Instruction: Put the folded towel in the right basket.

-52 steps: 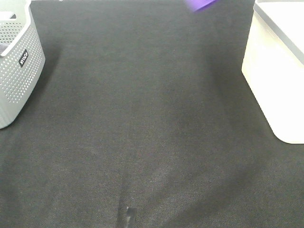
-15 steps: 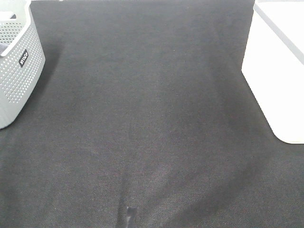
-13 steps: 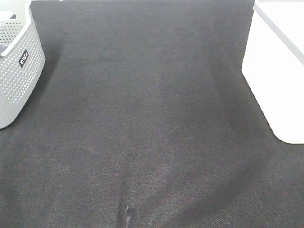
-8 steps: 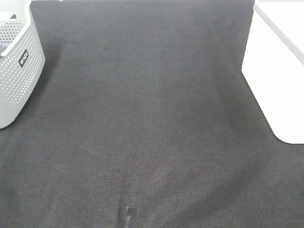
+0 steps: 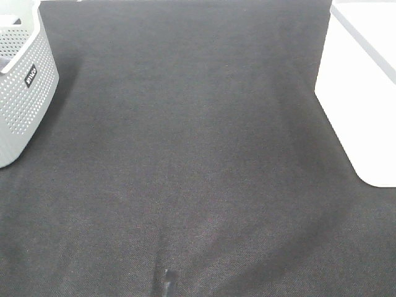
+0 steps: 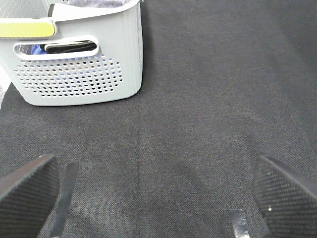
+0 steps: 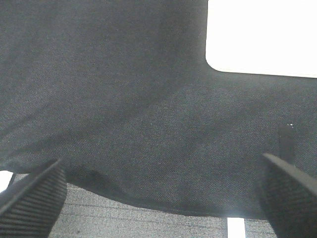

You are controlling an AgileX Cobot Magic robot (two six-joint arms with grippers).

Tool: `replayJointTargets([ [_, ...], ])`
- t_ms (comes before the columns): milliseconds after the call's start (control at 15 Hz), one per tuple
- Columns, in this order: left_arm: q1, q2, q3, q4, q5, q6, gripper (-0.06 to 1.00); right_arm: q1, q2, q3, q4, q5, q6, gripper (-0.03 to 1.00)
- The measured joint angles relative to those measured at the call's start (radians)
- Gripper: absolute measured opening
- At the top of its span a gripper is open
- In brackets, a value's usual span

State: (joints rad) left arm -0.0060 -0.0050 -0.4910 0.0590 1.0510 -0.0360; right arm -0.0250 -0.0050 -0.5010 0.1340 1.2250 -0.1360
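The right basket is white and stands at the right edge of the black cloth; it also shows in the right wrist view. Its inside is overexposed and I see no folded towel in any view. Neither gripper shows in the exterior high view. In the left wrist view my left gripper is open and empty above the cloth, its fingers spread wide. In the right wrist view my right gripper is open and empty, its fingers wide apart, short of the white basket.
A grey perforated basket stands at the left edge; in the left wrist view some purple and blue cloth shows inside it. A small tape mark lies on the black cloth near the front.
A purple thing at the top edge 3.5 s ago has gone out of view. Over the last second nothing has visibly changed.
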Motion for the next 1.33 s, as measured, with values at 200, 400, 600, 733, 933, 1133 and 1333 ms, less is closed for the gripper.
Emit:
replayJointTargets([
  [200,0.0,0.0,0.0,0.0,0.0,0.0,0.99,0.07,0.0,0.004,-0.025,-0.03,-0.002,0.98],
  [400,0.0,0.0,0.0,0.0,0.0,0.0,0.99,0.08,0.0,0.038,-0.047,-0.097,0.02,0.98],
  [600,0.0,0.0,0.0,0.0,0.0,0.0,0.99,0.08,0.0,0.039,-0.052,-0.104,0.033,0.98],
  [733,0.0,0.0,0.0,0.0,0.0,0.0,0.99,0.08,0.0,0.039,-0.052,-0.104,0.033,0.98],
  [933,0.0,0.0,0.0,0.0,0.0,0.0,0.99,0.08,0.0,0.039,-0.052,-0.104,0.034,0.98],
  [1133,0.0,0.0,0.0,0.0,0.0,0.0,0.99,0.08,0.0,0.039,-0.052,-0.104,0.034,0.98],
  [1333,0.0,0.0,0.0,0.0,0.0,0.0,0.99,0.08,0.0,0.039,-0.052,-0.104,0.034,0.98],
])
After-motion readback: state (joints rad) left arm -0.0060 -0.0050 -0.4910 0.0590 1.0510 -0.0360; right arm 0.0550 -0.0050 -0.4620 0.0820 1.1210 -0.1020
